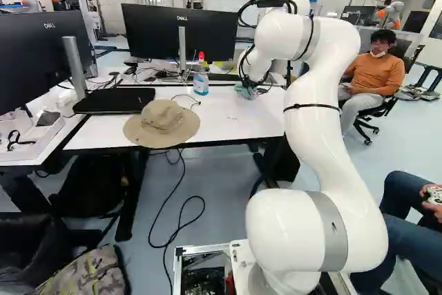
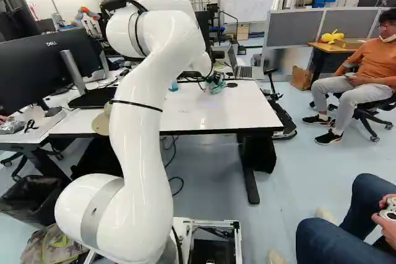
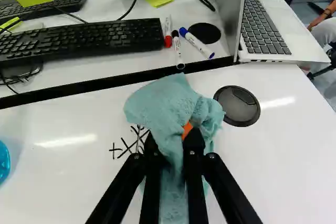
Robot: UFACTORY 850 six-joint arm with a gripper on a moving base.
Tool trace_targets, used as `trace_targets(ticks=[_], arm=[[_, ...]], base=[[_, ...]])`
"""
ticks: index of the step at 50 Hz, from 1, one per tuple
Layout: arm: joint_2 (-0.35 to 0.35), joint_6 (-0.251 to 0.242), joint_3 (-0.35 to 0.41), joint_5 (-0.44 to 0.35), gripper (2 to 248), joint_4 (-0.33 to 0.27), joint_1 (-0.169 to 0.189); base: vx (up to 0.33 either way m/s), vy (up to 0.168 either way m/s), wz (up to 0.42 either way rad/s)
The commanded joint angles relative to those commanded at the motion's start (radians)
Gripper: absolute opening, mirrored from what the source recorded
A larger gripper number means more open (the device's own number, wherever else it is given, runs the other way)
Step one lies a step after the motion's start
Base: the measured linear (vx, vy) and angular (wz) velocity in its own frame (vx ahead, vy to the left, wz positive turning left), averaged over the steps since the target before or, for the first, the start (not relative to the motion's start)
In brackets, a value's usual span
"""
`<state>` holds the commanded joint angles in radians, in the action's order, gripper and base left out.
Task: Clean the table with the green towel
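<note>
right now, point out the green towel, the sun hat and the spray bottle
green towel (image 3: 168, 103): wrist view, on its upper folds
sun hat (image 1: 164, 117): left base view, on its crown
spray bottle (image 1: 201, 83): left base view, on its label

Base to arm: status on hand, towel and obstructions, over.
Hand shut on green towel. Black scribbles beside it, partly hidden. Round black cap on other side, possible snag.

Black marks (image 3: 127, 147) partly hidden by towel (image 3: 167, 107); bottle (image 3: 3, 162) (just blue sliver) cut off by wrist view's edge.
</note>
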<state>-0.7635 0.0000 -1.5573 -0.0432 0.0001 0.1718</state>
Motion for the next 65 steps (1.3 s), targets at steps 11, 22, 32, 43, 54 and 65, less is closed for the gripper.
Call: trace_targets(ticks=[11,22,32,43,54,65], arm=[[0.000,0.000,0.000,0.013,49,0.000,0.000],[0.000,0.000,0.000,0.014,49,0.000,0.000],[0.000,0.000,0.000,0.020,49,0.000,0.000],[0.000,0.000,0.000,0.020,49,0.000,0.000],[-0.005,0.000,-0.006,0.020,49,0.000,0.000],[-0.041,0.000,-0.059,0.020,49,0.000,-0.008]], base=[[0.000,0.000,0.000],[0.000,0.000,0.000],[0.000,0.000,0.000],[0.000,0.000,0.000],[0.000,0.000,0.000],[0.000,0.000,0.000]])
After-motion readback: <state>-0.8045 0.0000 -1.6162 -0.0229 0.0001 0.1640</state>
